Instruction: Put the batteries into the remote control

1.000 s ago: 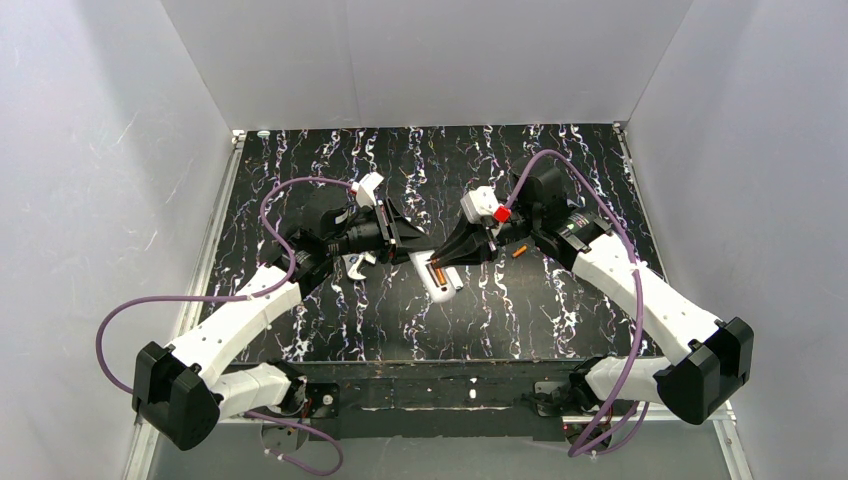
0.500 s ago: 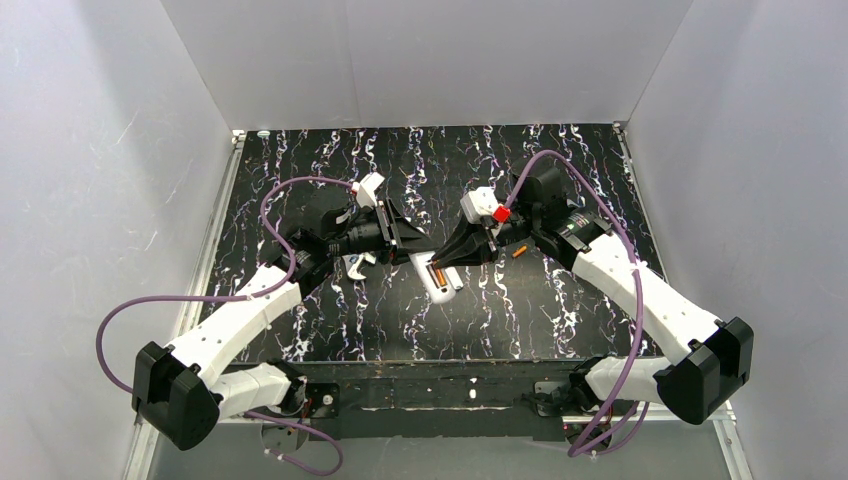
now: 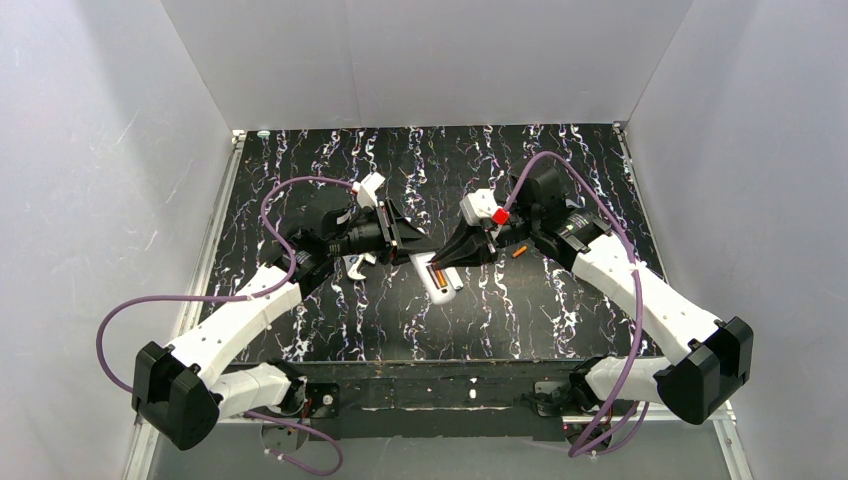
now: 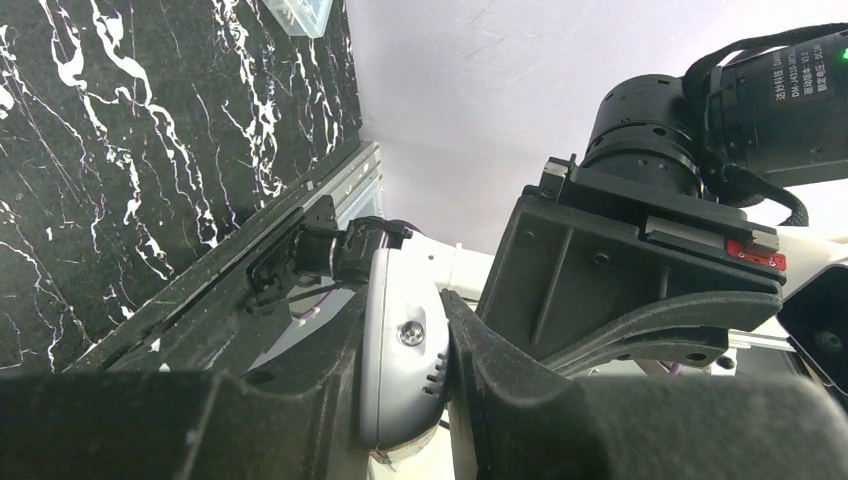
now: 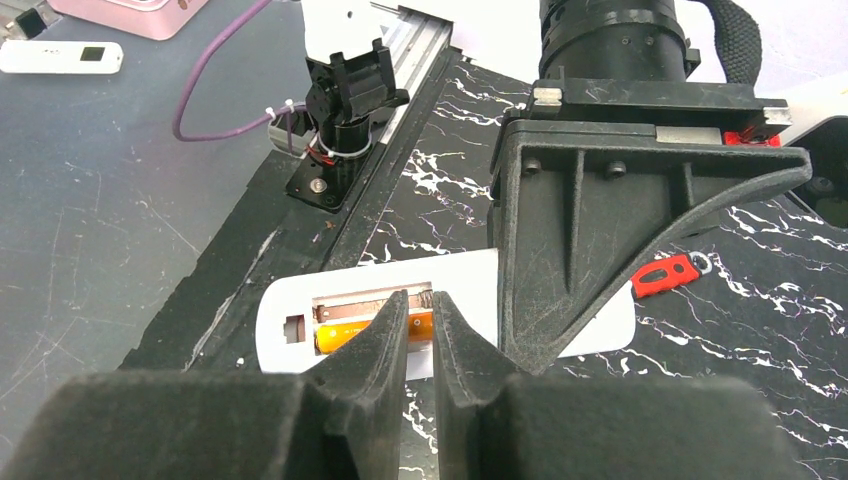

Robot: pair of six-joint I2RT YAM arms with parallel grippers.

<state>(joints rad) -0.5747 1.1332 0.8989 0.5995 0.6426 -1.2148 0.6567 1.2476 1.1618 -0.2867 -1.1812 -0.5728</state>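
Top external view puts the remote control (image 3: pixel 452 283) face down near the middle of the black marbled table (image 3: pixel 560 310), its long axis running from 10 o'clock to 4 o'clock, with the battery recess turned up. The left gripper (image 3: pixel 418 250) reaches in from 9 o'clock and meets the remote's 10 o'clock end. In the left wrist view its jaws are closed tight on a white body with a screw head and small slots, which reads as the remote's edge. The right gripper (image 3: pixel 438 263) comes in from 2 o'clock with its tips down at the recess. Right wrist view shows one orange battery (image 5: pixel 345 338) lying lengthwise in the recess, and a darker coppery bar beside it that may be the second battery or a contact; I cannot tell which. The right fingers (image 5: pixel 385 330) stand almost together with only a narrow slit between them, and orange shows through that slit. Whether they pinch the battery or only press on it cannot be told. A small red tag (image 5: pixel 668 275) with a ring lies on the table at the remote's 3 o'clock, just apart from it.
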